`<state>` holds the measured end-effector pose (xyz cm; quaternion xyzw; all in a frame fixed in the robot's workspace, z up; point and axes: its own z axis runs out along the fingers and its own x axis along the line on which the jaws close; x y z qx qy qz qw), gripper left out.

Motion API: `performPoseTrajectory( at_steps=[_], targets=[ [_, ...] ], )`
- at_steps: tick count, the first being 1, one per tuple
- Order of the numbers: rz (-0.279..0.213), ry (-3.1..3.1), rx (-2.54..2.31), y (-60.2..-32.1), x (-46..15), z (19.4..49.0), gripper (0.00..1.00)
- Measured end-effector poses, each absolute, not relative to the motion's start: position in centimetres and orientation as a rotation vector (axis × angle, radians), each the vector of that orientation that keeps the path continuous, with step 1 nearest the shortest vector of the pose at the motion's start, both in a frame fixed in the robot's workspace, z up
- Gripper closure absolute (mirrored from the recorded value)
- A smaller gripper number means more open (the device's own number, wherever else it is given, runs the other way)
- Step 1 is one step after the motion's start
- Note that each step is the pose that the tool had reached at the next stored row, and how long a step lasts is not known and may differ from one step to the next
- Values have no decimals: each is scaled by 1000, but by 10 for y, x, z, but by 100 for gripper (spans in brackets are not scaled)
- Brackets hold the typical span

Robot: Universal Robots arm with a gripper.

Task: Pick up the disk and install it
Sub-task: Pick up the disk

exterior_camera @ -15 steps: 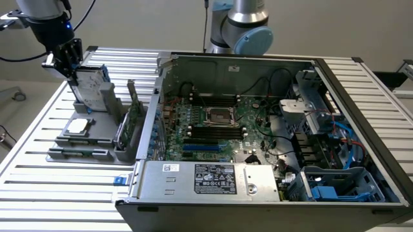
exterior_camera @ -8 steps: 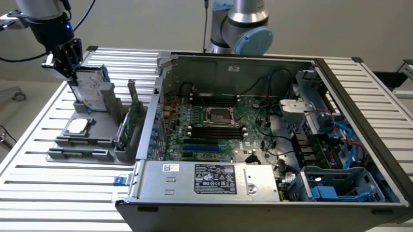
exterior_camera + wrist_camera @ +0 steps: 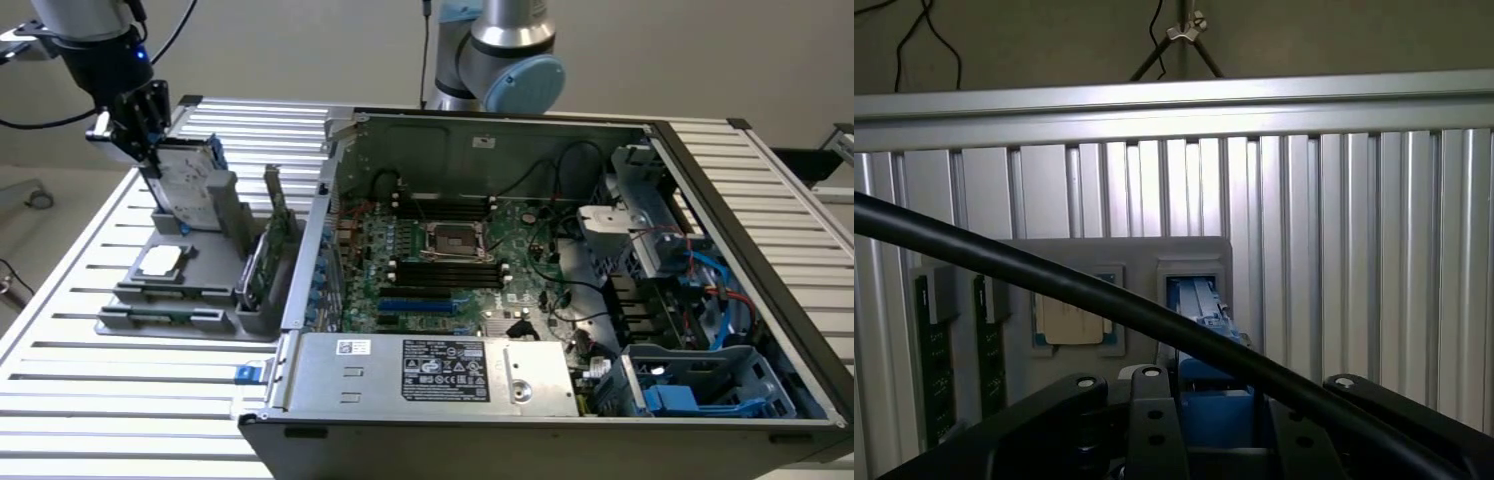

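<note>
Disk: we are seeing the disk (image 3: 191, 180) standing on edge in the upper left of the exterior frame, its lower end sitting in a slot of the grey holder (image 3: 200, 318).
Claw: the gripper (image 3: 150, 150) is clamping the disk's upper edge, and the blue carrier is showing between its fingers (image 3: 1146, 425).
Holder: we are noting a small square chip (image 3: 160, 262) lying flat and a green card (image 3: 276, 245) standing upright, both near the disk.
Case: the open computer case (image 3: 494, 135) is sitting centre and right on the slatted table (image 3: 80, 390).
</note>
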<state>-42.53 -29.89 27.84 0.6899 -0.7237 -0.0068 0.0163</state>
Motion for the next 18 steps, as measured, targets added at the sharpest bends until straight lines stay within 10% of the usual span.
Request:
performPoseTrajectory(
  at_steps=[18],
  targets=[
    [-21, -2251, 2144, -301, -425, 278, 67]
  ],
)
